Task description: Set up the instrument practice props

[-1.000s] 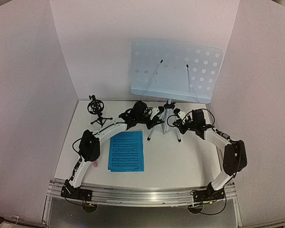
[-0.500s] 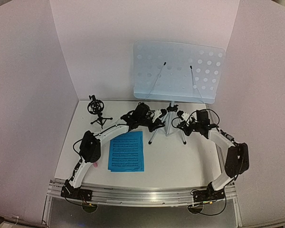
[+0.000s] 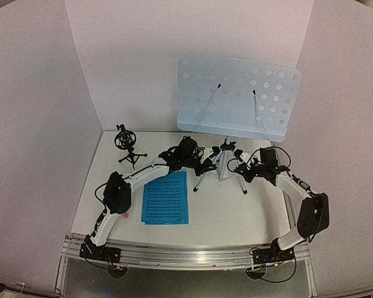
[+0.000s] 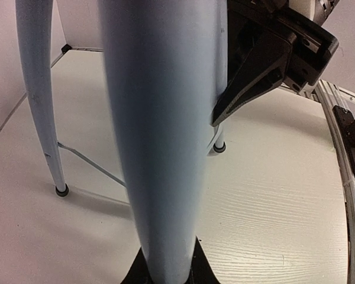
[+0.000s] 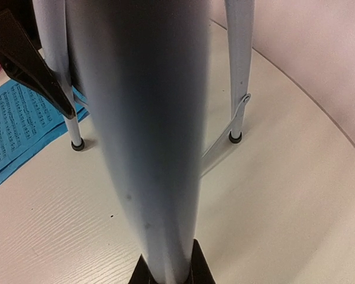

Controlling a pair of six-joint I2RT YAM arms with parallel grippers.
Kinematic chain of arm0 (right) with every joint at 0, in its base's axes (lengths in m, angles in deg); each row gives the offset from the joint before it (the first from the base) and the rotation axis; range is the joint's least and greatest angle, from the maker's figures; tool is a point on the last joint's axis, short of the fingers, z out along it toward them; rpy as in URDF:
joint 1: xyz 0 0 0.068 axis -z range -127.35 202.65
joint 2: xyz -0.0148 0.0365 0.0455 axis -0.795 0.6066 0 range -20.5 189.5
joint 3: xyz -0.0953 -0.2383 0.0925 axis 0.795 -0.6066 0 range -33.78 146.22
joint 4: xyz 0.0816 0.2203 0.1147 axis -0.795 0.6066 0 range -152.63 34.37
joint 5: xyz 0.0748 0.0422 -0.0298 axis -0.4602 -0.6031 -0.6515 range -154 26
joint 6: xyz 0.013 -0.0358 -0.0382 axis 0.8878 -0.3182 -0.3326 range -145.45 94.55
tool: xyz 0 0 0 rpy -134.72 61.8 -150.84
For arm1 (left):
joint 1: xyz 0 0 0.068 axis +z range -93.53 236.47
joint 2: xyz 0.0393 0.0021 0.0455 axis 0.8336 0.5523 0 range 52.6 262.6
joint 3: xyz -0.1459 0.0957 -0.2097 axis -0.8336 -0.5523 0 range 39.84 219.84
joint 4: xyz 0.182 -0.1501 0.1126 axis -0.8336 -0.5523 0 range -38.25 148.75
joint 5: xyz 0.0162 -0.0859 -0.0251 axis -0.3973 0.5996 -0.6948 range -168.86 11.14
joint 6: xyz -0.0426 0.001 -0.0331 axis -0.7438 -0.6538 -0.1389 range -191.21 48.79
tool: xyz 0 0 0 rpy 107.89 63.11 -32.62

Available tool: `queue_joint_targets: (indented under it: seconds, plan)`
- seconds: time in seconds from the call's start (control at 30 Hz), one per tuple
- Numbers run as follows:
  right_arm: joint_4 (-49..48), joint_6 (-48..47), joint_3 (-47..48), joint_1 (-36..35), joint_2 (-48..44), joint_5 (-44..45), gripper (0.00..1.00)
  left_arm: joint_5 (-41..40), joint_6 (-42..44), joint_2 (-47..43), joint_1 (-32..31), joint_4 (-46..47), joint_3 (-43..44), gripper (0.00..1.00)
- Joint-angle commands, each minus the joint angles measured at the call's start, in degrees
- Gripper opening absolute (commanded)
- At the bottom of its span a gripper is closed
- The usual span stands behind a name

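1. Between the left tool (image 3: 206,165) and the right tool (image 3: 240,164) stands the music stand (image 3: 239,96). Its pale blue perforated desk rises high above both tools. Only the top view shows that desk and the whole silver tripod on the white table (image 3: 236,214).
2. Each wrist view gives what the top view cannot. A silver leg fills the middle of the picture and runs down between that tool's two black fingers. Each tool is therefore clenched on a leg of the music stand.
3. The wrist views also show the other legs' black feet down at the table. Whether they press on it or hang just above it cannot be told.
4. The blue music sheets (image 3: 166,197) lie flat, slightly askew on each other, nearer the arm bases than the left tool. The right wrist view catches one corner of them, and the left wrist view shows none.
5. The black mic holder (image 3: 127,144) stands upright well to the left of the left tool, seen only from above.
6. The pink microphone (image 3: 122,215) shows only as a sliver far behind the left tool. The left arm's elbow hides most of it.
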Motion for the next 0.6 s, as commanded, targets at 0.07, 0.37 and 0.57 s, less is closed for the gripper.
queue_joint_targets:
  seconds: [0.07, 0.37, 0.57]
  plan:
    - [5.3, 6.6, -0.7, 7.0, -1.8, 10.8, 0.0, 0.8, 6.1, -4.8, 1.1, -7.1, -4.0, 0.0]
    - [6.6, 6.6, -0.3, 7.1, -1.8, 8.9, 0.0, 0.7, 8.1, -7.3, 1.2, -8.1, -8.5, 0.0]
    - [6.6, 8.0, 0.9, 7.1, -3.6, 5.5, 0.21, 0.8, 7.6, -4.9, 1.1, -5.5, -5.4, 0.0]
